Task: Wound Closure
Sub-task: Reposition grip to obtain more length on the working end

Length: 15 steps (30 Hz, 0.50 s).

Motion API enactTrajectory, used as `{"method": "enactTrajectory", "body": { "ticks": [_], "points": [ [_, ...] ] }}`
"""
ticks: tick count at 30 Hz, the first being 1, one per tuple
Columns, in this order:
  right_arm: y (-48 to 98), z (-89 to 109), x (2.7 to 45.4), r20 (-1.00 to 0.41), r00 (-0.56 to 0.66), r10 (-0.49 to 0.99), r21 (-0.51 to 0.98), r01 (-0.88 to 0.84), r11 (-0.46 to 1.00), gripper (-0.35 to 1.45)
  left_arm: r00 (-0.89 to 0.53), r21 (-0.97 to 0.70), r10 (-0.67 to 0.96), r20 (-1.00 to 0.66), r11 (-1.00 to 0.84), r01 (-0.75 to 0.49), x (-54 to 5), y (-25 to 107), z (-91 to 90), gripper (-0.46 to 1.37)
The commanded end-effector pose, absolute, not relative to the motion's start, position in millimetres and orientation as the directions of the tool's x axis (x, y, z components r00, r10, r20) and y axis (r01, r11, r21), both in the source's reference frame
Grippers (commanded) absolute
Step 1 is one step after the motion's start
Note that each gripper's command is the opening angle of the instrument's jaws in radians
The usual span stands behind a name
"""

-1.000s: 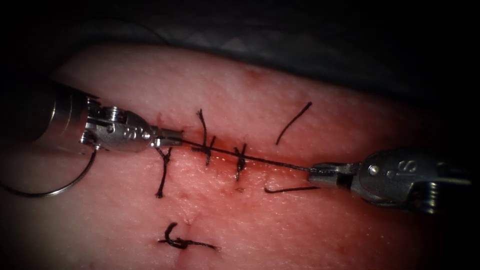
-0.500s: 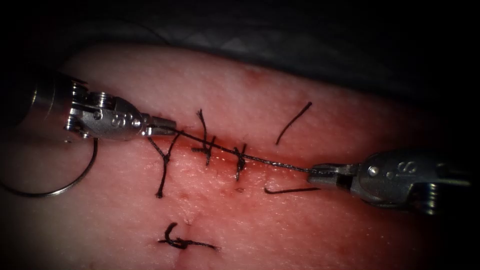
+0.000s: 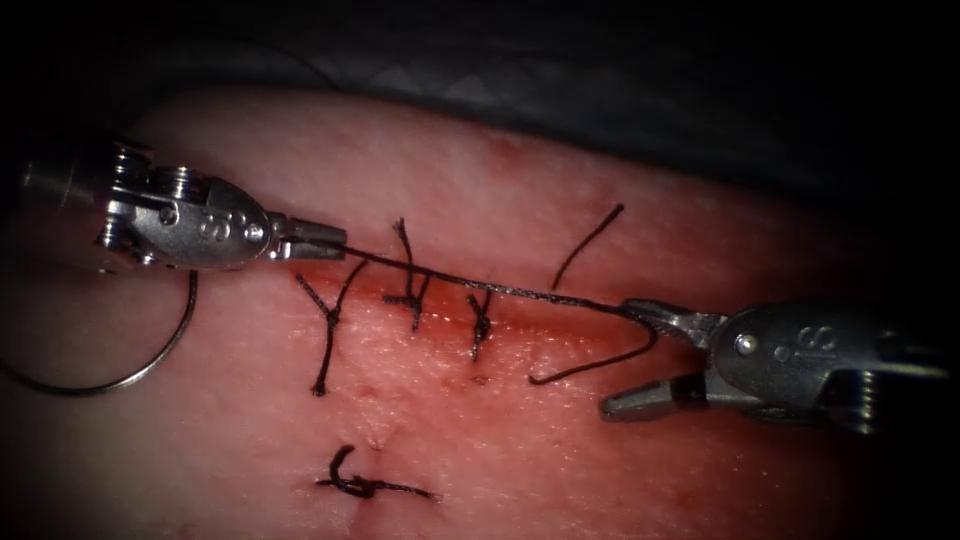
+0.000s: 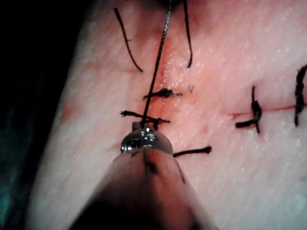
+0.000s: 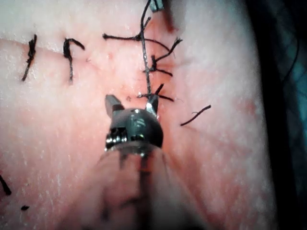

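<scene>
The left tool point(image 3: 330, 238) sits at the left end of the cut point(image 3: 450, 300) in the tissue point(image 3: 600, 470), its fingers closed on the thread point(image 3: 470, 285). From there the thread runs rightward along the cut, over the stitches point(image 3: 415, 295) already placed, toward the right tool point(image 3: 640, 360). In the left wrist view the same strand rises from the left tool point(image 4: 143, 128) across two knotted stitches.

The right tool's fingers point(image 3: 670, 318) stand wide apart and grip nothing. The thread passes against the upper one, then curls down between the two and ends in a loose tail point(image 3: 560, 375) lying on the tissue. A second earlier these fingers were clamped on the thread, which stretched taut between the two tools; now they have let go, and the left tool has drawn further left. In the right wrist view the right tool point(image 5: 132, 103) shows its fingers parted, the thread touching one of them.

The curved needle point(image 3: 150, 360) lies on the tissue at the far left, below the left tool, free of the tissue and held by neither tool. Cut ends of thread point(image 3: 588, 243) lie near the cut, and a separate knot point(image 3: 360, 485) sits lower down.
</scene>
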<state>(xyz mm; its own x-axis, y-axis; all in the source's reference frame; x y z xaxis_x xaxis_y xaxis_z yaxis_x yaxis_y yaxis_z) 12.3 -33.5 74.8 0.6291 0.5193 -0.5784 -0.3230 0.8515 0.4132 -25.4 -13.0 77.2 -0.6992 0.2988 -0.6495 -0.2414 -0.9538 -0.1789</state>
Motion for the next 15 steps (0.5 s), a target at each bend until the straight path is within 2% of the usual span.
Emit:
{"method": "enactTrajectory", "body": {
  "ticks": [1,11,15],
  "points": [
    [-33.4,74.7,12.0,-0.582,0.625,0.52,0.424,-0.313,0.85,1.21,-0.695,-0.18,0.299,-0.654,-0.954,-0.24,-25.2,-13.0,77.0,-0.35],
    [-31.5,73.5,9.4,-0.632,0.554,0.542,0.418,-0.345,0.84,1.22,-0.655,-0.173,0.314,-0.688,-0.947,-0.272,-24.4,-13.1,73.8,-0.35],
    [-31.0,73.8,9.1,-0.634,0.554,0.54,0.402,-0.361,0.842,1.15,-0.651,-0.169,0.309,-0.693,-0.948,-0.27,-24.6,-13.3,73.1,-0.35]
  ]
}}
